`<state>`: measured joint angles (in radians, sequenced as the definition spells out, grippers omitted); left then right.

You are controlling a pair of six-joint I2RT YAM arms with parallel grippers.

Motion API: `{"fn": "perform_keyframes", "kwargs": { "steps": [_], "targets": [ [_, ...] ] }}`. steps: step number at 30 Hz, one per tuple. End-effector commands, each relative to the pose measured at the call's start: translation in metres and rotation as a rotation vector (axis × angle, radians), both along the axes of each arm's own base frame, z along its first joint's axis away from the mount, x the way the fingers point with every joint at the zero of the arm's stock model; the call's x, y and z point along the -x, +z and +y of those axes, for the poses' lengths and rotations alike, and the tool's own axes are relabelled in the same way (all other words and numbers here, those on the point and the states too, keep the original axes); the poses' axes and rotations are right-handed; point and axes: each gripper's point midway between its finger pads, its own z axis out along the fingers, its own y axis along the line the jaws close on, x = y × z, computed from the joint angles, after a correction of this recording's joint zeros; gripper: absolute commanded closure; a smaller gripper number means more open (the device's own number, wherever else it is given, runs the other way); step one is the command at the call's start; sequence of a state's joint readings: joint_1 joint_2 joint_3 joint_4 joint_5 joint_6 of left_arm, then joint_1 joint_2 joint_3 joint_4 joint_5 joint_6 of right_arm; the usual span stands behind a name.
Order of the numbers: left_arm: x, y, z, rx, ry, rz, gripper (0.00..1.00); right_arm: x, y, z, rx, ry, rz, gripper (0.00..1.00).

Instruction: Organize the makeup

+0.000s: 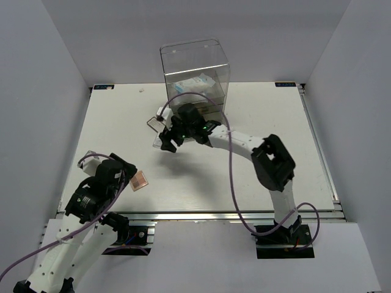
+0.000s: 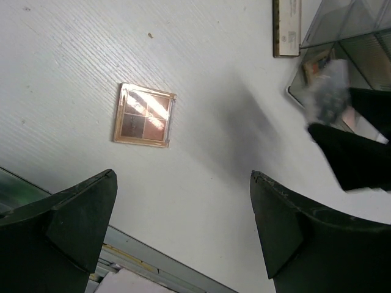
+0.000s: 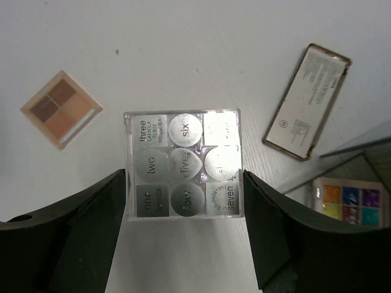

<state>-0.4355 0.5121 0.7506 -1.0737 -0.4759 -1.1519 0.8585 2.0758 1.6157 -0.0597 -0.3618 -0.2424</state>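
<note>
My right gripper is shut on the white-grid palette, one finger against each side edge, low over the table in front of the clear box; from above it shows as gripper. A peach four-pan palette lies flat near the left arm. My left gripper hangs open and holds nothing, just short of that palette. The dark-framed flat case lies label up beside the box. A multicoloured palette rests in a clear drawer.
The tall clear acrylic drawer box stands at the back centre with a white-and-blue packet inside it. Its lower clear drawer sticks out toward the right gripper. Grey walls close in the table on both sides; a metal rail runs along the near edge.
</note>
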Motion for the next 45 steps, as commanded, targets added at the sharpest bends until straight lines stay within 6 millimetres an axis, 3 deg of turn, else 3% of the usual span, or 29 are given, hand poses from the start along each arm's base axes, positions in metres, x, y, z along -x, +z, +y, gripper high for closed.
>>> {"fn": "perform_keyframes", "kwargs": {
  "steps": [1,2,5,9,12,17,22,23,25,27,28,36,39,40,41,42,43,45],
  "targets": [
    [-0.011,-0.009,-0.008,0.004,-0.013,0.007,0.02,0.01,0.053,-0.013,-0.117,0.015,-0.055,1.0],
    [-0.013,-0.011,-0.009,0.004,-0.02,0.01,0.02,0.001,0.067,-0.028,-0.137,-0.037,-0.057,1.0],
    [-0.015,-0.028,-0.01,-0.027,-0.032,0.058,0.02,-0.024,0.072,-0.06,-0.129,-0.188,-0.046,1.0],
    [-0.022,-0.042,-0.015,-0.051,-0.057,0.089,0.02,-0.076,0.062,-0.115,-0.1,-0.432,-0.014,1.0],
    [-0.025,-0.052,-0.018,-0.062,-0.074,0.112,0.02,-0.1,0.051,-0.138,-0.081,-0.541,-0.008,1.0],
    [-0.026,-0.06,-0.018,-0.087,-0.081,0.147,0.02,-0.126,0.029,-0.151,-0.052,-0.633,0.003,0.97],
    [-0.022,-0.065,-0.015,-0.088,-0.066,0.16,0.02,-0.14,0.009,-0.149,-0.028,-0.657,0.034,0.79],
    [-0.02,-0.067,-0.014,-0.089,-0.062,0.167,0.02,-0.141,0.006,-0.149,-0.024,-0.658,0.036,0.75],
    [-0.017,-0.069,-0.013,-0.084,-0.054,0.168,0.02,-0.145,-0.003,-0.149,-0.006,-0.668,0.045,0.54],
    [-0.015,-0.071,-0.012,-0.083,-0.049,0.173,0.02,-0.147,-0.007,-0.149,-0.002,-0.667,0.05,0.3],
    [-0.015,-0.072,-0.011,-0.082,-0.048,0.175,0.02,-0.148,-0.011,-0.148,0.003,-0.668,0.055,0.11],
    [-0.015,-0.081,-0.012,-0.084,-0.035,0.211,0.02,-0.153,0.001,-0.156,-0.028,-0.623,0.063,0.11],
    [-0.014,-0.091,-0.014,-0.096,-0.036,0.27,0.02,-0.136,0.005,-0.167,-0.034,-0.556,0.091,0.11],
    [-0.014,-0.093,-0.015,-0.099,-0.039,0.287,0.02,-0.13,0.02,-0.169,-0.042,-0.486,0.036,0.11],
    [-0.014,-0.097,-0.015,-0.109,-0.04,0.316,0.02,-0.122,0.015,-0.175,-0.038,-0.444,0.046,0.11],
    [-0.014,-0.1,-0.016,-0.113,-0.043,0.333,0.02,-0.108,0.021,-0.171,-0.071,-0.355,0.062,0.11],
    [-0.015,-0.101,-0.015,-0.122,-0.043,0.348,0.02,-0.1,0.038,-0.174,-0.092,-0.287,0.009,0.11],
    [-0.016,-0.107,-0.012,-0.153,-0.046,0.405,0.02,-0.081,0.05,-0.183,-0.129,-0.214,0.004,0.11]
  ]
}}
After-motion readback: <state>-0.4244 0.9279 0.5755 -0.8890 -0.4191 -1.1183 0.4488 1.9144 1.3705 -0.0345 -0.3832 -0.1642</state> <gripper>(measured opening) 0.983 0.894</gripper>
